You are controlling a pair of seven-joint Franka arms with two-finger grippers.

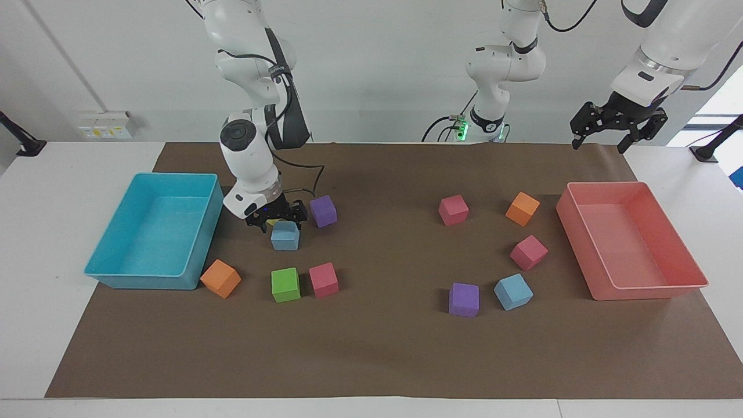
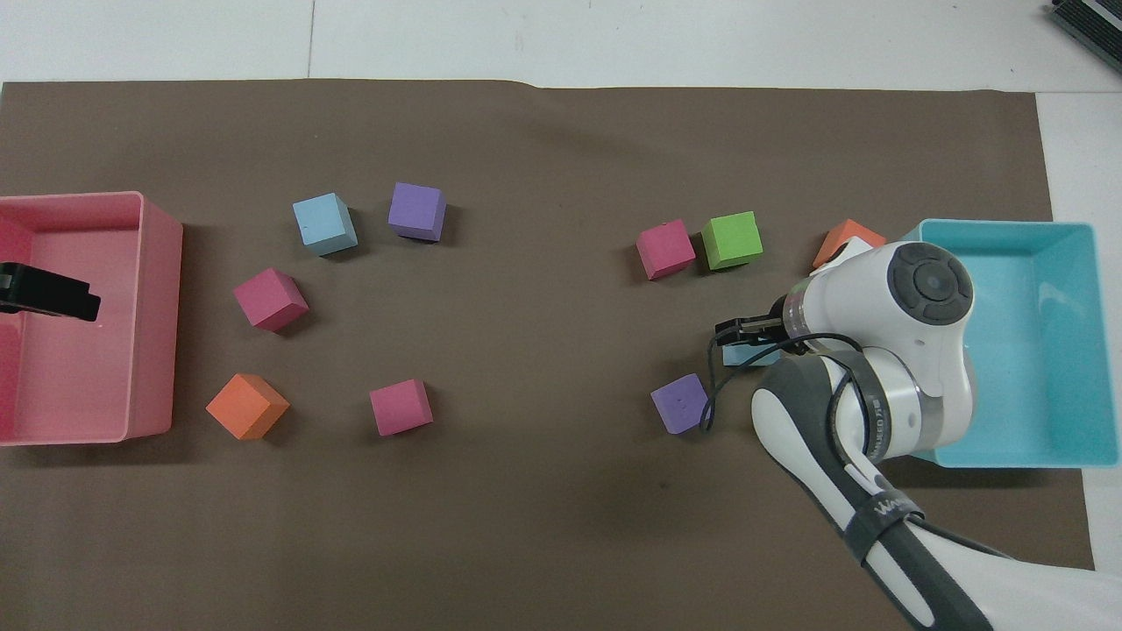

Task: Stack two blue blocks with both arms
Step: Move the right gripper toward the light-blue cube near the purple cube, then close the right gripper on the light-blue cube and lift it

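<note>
Two markings: white lettering on the dark grey band (image 2: 885,511) wrapped round the white jointed right arm (image 2: 877,386), below its wrist in the overhead view, and lettering on the grey ring at the wrist. The characters are too small and skewed to read. No other label, brand, number or sign is legible.

Right arm (image 1: 251,104): white, multi-jointed, descends from top of the facing view at centre-left; wrist bent steeply down. Right gripper (image 1: 276,220): black, low above the table, jaws spread, in the left-centre of the frame.

Left arm (image 1: 662,46): enters at upper right corner, raised, waiting. Left gripper (image 1: 617,125): black, held high, jaws spread, pointing down; only its tip shows at the overhead view's left edge.
</note>
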